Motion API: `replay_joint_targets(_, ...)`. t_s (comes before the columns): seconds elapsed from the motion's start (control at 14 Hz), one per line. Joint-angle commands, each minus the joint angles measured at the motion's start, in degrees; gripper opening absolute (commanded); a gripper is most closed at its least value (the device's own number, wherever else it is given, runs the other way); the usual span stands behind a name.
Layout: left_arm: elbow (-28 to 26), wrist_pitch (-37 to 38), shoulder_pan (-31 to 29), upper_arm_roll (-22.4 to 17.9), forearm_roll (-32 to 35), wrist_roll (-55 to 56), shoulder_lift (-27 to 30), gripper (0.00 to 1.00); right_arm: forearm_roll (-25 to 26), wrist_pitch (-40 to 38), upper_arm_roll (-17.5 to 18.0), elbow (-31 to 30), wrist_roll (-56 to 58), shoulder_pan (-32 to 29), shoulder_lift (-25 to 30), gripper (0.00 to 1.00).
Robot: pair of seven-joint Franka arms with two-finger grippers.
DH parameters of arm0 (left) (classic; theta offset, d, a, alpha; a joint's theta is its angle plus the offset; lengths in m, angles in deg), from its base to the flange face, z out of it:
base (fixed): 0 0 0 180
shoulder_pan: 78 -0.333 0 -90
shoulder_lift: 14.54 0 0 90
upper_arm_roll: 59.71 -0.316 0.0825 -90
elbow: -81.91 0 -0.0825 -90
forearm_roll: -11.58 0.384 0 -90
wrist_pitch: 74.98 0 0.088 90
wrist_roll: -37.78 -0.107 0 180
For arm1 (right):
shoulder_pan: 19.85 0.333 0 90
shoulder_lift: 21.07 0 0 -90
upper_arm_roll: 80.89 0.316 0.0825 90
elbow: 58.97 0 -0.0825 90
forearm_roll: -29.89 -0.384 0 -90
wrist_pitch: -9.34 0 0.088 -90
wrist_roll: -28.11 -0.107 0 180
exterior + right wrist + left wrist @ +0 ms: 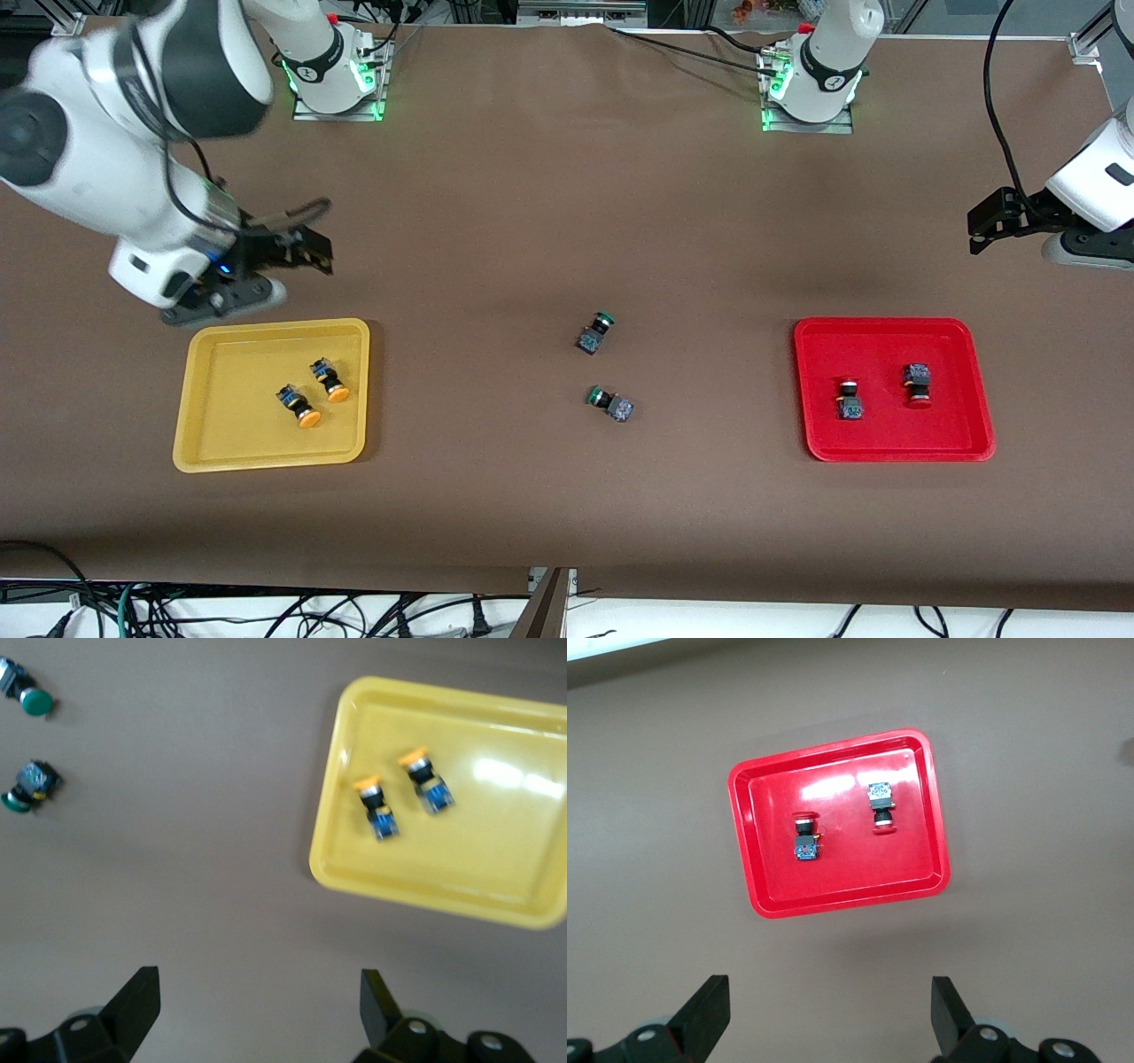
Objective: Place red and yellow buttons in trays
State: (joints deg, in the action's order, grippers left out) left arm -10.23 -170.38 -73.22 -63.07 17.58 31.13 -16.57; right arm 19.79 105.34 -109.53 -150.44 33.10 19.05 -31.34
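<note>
A brown table fills the front view, with the yellow tray toward the right arm's end and the red tray toward the left arm's end. Two yellow buttons lie side by side in the yellow tray, two red buttons well apart in the red tray, and two green buttons on the bare table between the trays. The right gripper hangs high above the table near the yellow tray's rim farthest from the camera; the left gripper waits beside the red tray's end of the table. In the left wrist view, its fingers stand wide open and empty over bare table beside the red tray and its red buttons. In the right wrist view, the fingers likewise spread wide, holding nothing, with the yellow tray, yellow buttons and green buttons in sight.
</note>
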Motion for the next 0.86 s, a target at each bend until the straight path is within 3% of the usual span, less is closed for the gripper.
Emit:
replay_joint_targets(0.0, -0.58, 0.3, 0.32, -0.51, -1.34, 0.06, 0.71, 1.0, 4.81, -4.67, 6.01, -2.56, -2.69, -4.24, 6.73, 1.0)
replay_joint_targets(0.14, -0.58, 0.39, 0.32, -0.51, -1.34, 0.06, 0.71, 1.0, 10.34, -7.14, 18.3, -2.74, -6.2, -14.16, 9.99, 1.0)
replay_joint_targets(0.36, -0.58, 0.3, 0.41, -0.51, -1.34, 0.06, 0.63, 1.0, 11.42, -7.06, 26.43, -6.25, -4.46, -23.32, 12.9, 1.0)
replay_joint_targets(0.79, -0.58, 0.56, 0.32, -0.86, -1.34, -0.03, 0.71, 1.0, 10.63, -7.23, 27.5, -3.71, -4.89, -26.07, 11.15, 1.0)
